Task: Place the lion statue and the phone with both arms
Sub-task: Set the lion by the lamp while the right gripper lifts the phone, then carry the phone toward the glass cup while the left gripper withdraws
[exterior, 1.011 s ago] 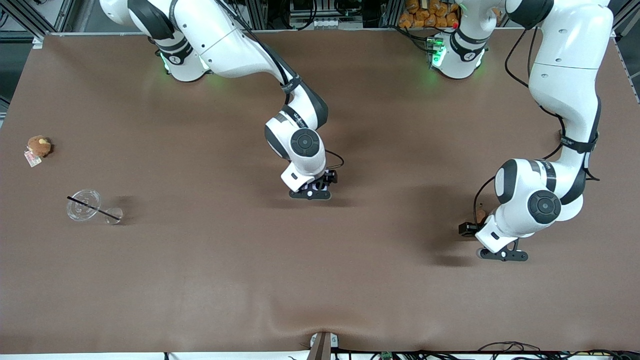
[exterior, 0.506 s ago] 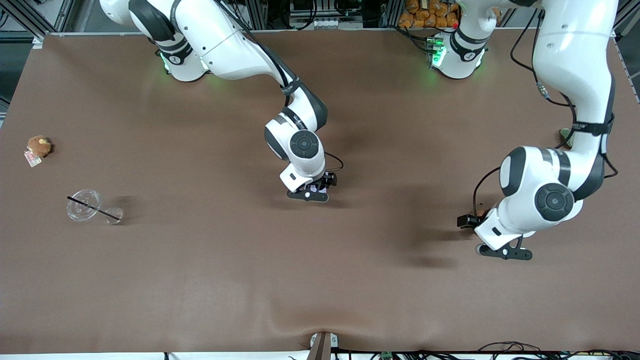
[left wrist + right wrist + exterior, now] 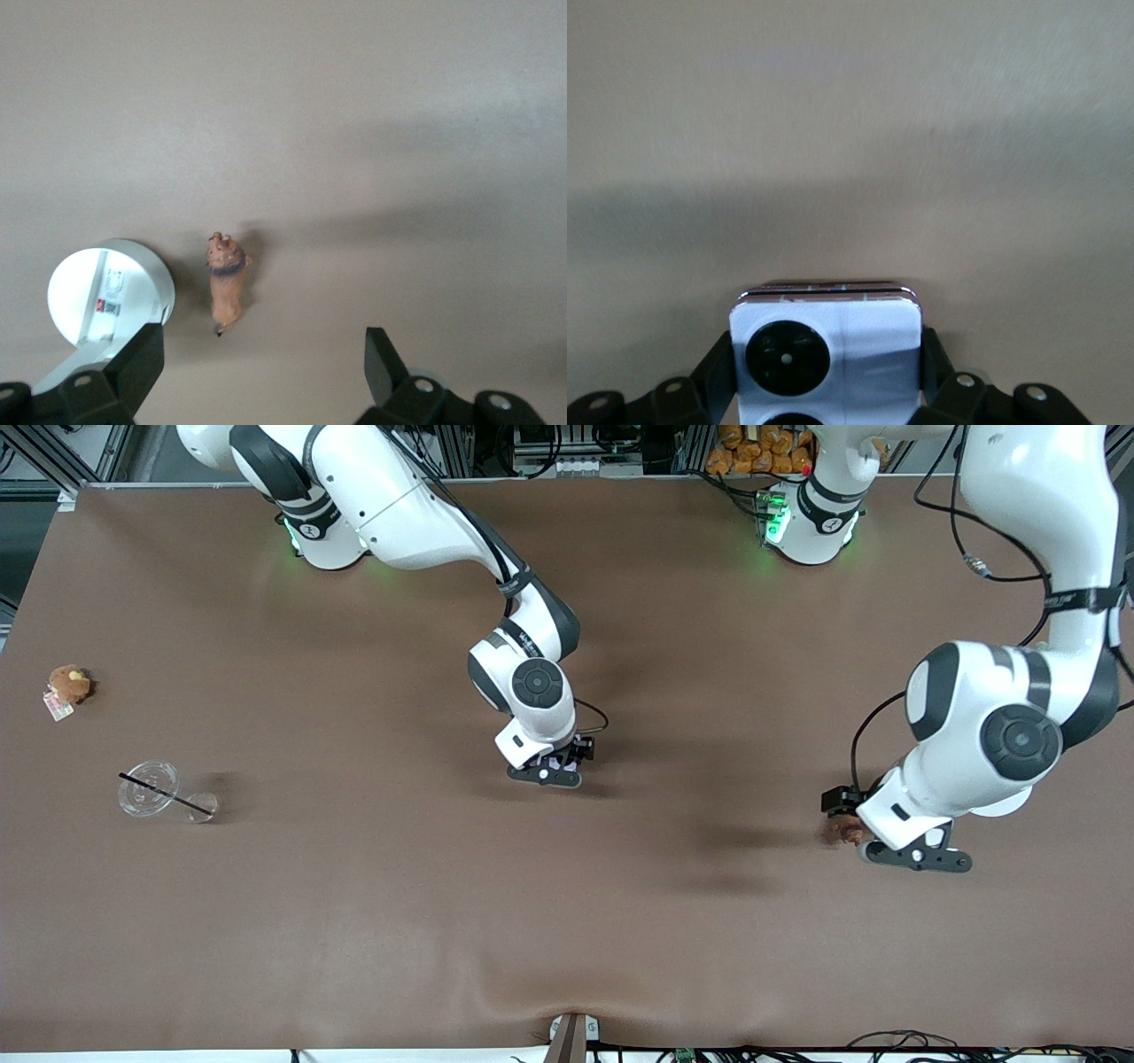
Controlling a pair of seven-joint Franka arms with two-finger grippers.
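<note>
The phone [image 3: 859,345] is pale lavender with black round camera circles and sits between the fingers of my right gripper [image 3: 827,359], which is shut on its two sides. In the front view that gripper [image 3: 549,772] is low at the middle of the table, with only a sliver of the phone [image 3: 561,761] showing. The lion statue [image 3: 842,831], small and reddish-brown, lies on the table toward the left arm's end. My left gripper [image 3: 914,858] hangs open above the table just beside it. In the left wrist view the lion statue [image 3: 227,285] lies apart from the open left gripper [image 3: 261,354].
A white round thing with a small label [image 3: 106,290] lies close beside the lion. Toward the right arm's end are a brown plush toy with a tag [image 3: 68,684] and a clear cup with a black straw [image 3: 151,788]. The brown table [image 3: 567,921] has bare cloth nearer the camera.
My right gripper has shut on the phone. The left arm has risen and shifted toward its end of the table, uncovering the lion statue; its gripper stays open.
</note>
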